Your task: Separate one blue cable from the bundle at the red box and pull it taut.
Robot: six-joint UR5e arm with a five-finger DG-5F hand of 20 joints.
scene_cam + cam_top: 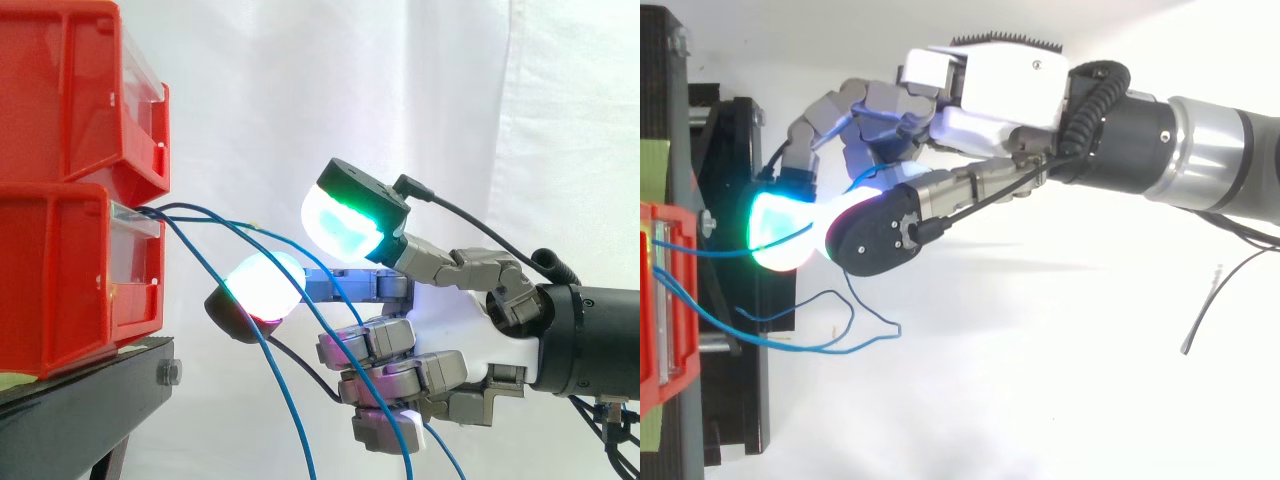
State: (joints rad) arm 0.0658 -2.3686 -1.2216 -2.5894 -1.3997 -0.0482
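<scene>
Several thin blue cables come out of the lower red bin (60, 280) and sag down to the right. My hand (450, 320) reaches in from the right, just off the bin's front. One blue cable (280, 242) runs between the green-white thumb pad (340, 225) and a glowing fingertip pad (265, 285), which close on it. The other fingers are curled under the palm, and a blue strand passes across them. From above, this cable (710, 252) leads from the bin (665, 300) to the pads of my hand (1010, 85). It still has some slack.
A second red bin (70, 90) sits on top of the lower one. Both rest on a black stand (90, 400). The other blue cables (840, 345) loop loosely below my hand, beside the stand (740, 330). A white curtain hangs behind.
</scene>
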